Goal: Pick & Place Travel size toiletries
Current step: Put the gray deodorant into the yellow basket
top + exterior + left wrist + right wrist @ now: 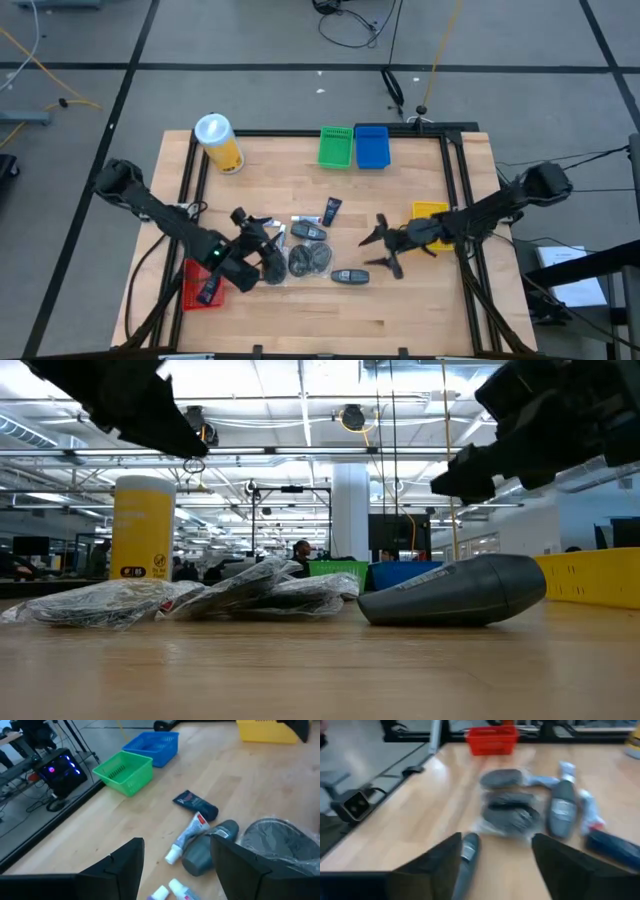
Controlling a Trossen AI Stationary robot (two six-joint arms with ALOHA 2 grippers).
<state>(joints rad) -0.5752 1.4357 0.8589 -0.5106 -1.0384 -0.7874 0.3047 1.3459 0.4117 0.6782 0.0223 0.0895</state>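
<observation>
The travel size toiletries lie loose on the middle of the table: a dark flat tube, a grey oblong bottle, round discs in clear bags, a dark oblong bottle and white-capped tubes. My left gripper hangs open above the pile's left side, and nothing is between its fingers. My right gripper hangs open above the pile's right side. In the right wrist view the dark bottle lies flat on the table ahead of it, in line with one finger.
A yellow canister stands at the far left. A green tray and a blue tray sit at the far edge. A yellow tray lies by the right arm, and a red tray lies under the left arm. Black rails frame the table.
</observation>
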